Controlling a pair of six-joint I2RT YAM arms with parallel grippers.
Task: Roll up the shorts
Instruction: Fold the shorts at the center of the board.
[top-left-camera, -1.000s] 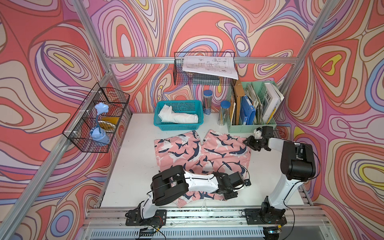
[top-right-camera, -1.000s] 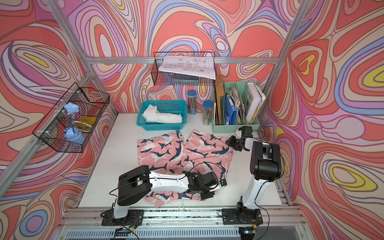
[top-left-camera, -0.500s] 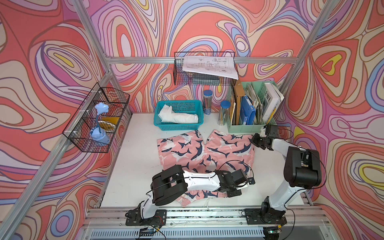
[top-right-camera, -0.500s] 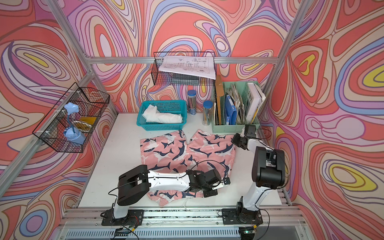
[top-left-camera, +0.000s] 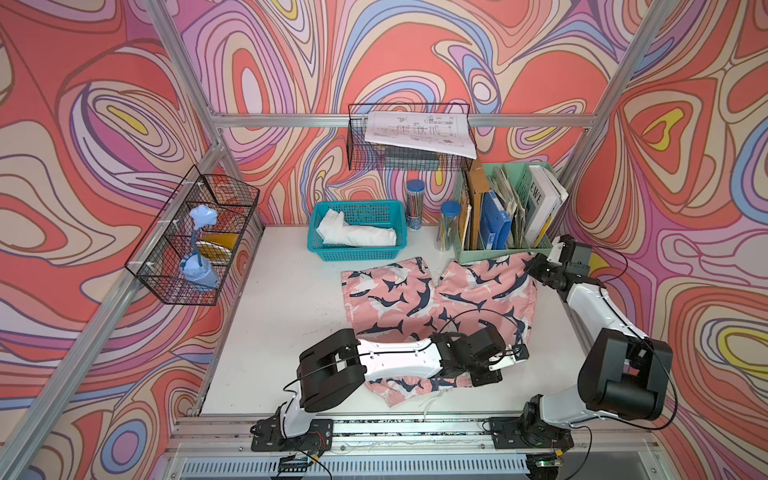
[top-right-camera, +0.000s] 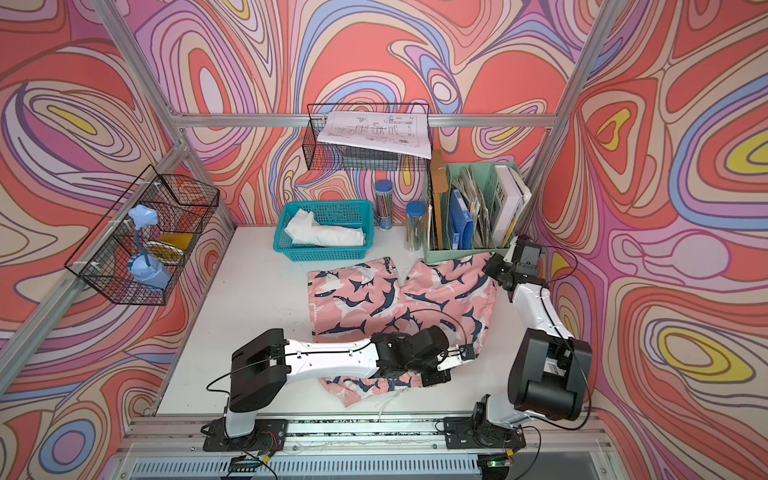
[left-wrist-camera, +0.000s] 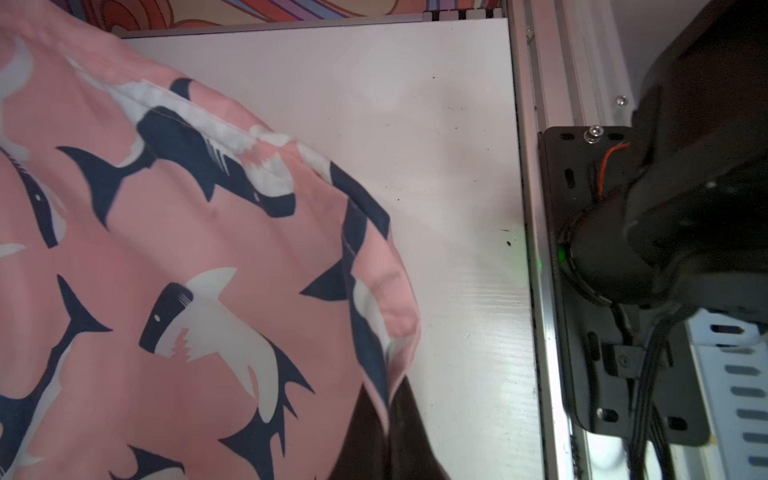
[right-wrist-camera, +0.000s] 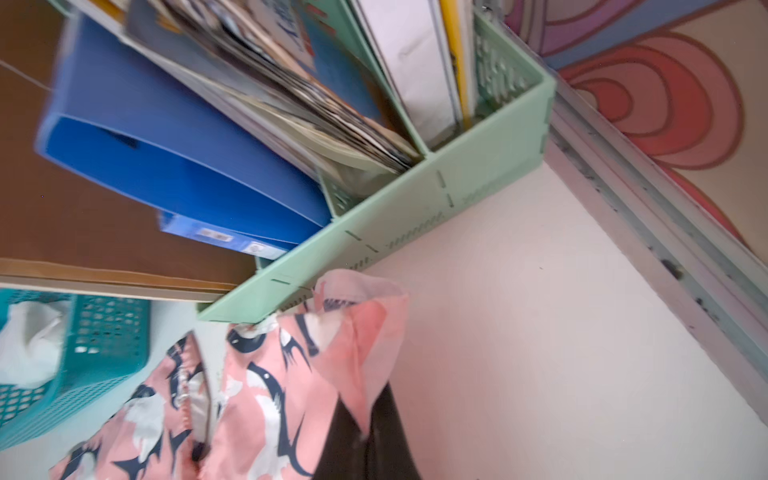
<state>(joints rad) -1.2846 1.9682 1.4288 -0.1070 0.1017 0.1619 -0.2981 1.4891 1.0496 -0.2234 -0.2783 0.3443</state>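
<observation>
The shorts (top-left-camera: 419, 299) (top-right-camera: 374, 299), pink with navy-and-white sharks, lie spread on the white table, waistband toward the front edge. My left gripper (top-left-camera: 515, 357) (top-right-camera: 467, 353) is shut on the shorts' near right side edge. In the left wrist view that hem (left-wrist-camera: 374, 299) runs down between the left gripper's (left-wrist-camera: 390, 415) closed jaws. My right gripper (top-left-camera: 536, 266) (top-right-camera: 492, 264) is shut on the far right leg corner, next to the green organiser. In the right wrist view the pinched corner (right-wrist-camera: 361, 332) rises from the right gripper (right-wrist-camera: 365, 432).
A teal basket (top-left-camera: 395, 249) holding a white cloth (top-left-camera: 353, 235) stands behind the shorts. A green file organiser (top-left-camera: 494, 253) and two pencil jars (top-left-camera: 446, 224) line the back. A wire basket (top-left-camera: 191, 241) hangs at the left. The right arm's base (left-wrist-camera: 623, 270) is close to my left gripper.
Both grippers have shut on the shorts. The right one has carried its corner back and to the right, toward the organiser. The left has slid right, and the shorts have shifted right.
</observation>
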